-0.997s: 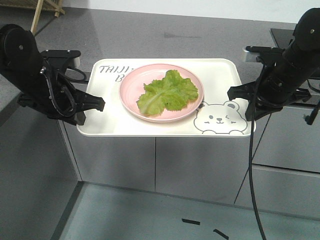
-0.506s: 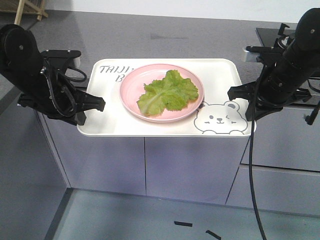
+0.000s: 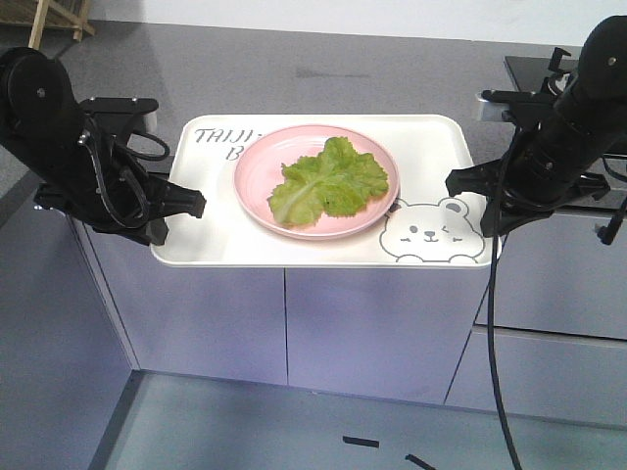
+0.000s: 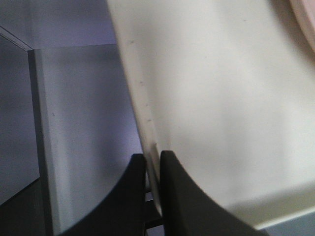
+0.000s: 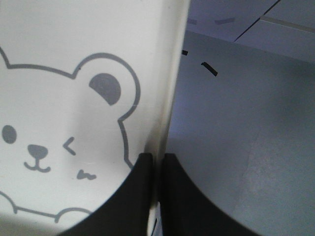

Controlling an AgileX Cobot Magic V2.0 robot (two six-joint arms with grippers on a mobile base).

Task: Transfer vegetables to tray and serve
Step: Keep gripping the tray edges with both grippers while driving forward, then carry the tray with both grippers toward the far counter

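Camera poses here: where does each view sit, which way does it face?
Front view: high between the arms, facing forward and down at the cream-white rectangular tray, round pink plate and green lettuce leaves; left gripper and right gripper show.
Left wrist: behind the left gripper, facing along its black fingers to the tray's left rim.
Right wrist: behind the right gripper, facing the tray's right rim and grey bear face.
Shared: both wrist views show fingers pinching rim.

front overlooks; wrist cameras hug tray (image 3: 431, 157) edges
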